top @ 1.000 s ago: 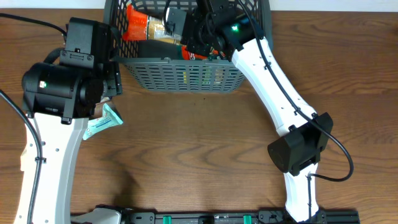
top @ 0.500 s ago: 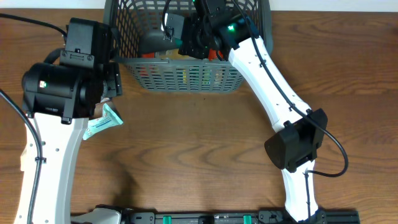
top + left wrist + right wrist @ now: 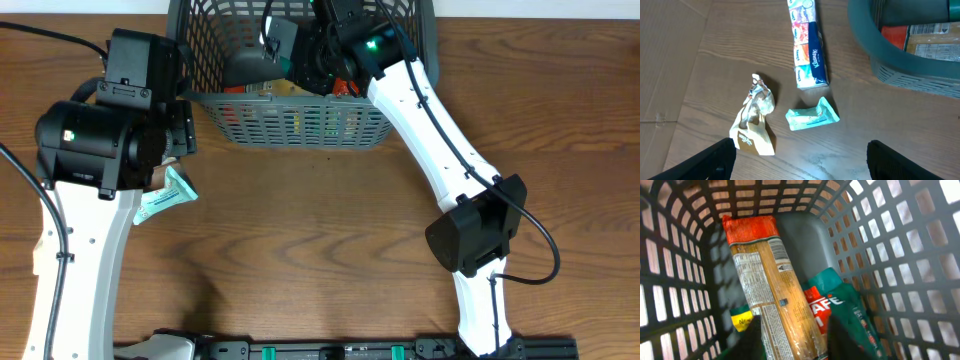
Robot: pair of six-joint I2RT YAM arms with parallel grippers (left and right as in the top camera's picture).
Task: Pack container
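The dark grey basket (image 3: 300, 120) stands at the far edge of the table. It also shows in the left wrist view (image 3: 875, 45) and the right wrist view (image 3: 890, 255). My right gripper (image 3: 795, 342) is inside it, its fingers slightly open above a long pasta packet (image 3: 765, 280) with a red end. A red and a green packet (image 3: 850, 310) lie beside it. My left gripper (image 3: 810, 165) is open and empty above the table, left of the basket. Below it lie a tissue pack (image 3: 807, 45), a teal packet (image 3: 812, 116) and a gold wrapper (image 3: 755, 120).
In the overhead view the teal packet (image 3: 165, 197) pokes out from under the left arm. The right arm (image 3: 440, 150) reaches diagonally over the table's right half into the basket. A black rail runs along the near edge.
My right gripper has shifted a little lower inside the basket. The pasta packet's orange-red end no longer shows at the basket's back left from overhead. The left arm has not moved.
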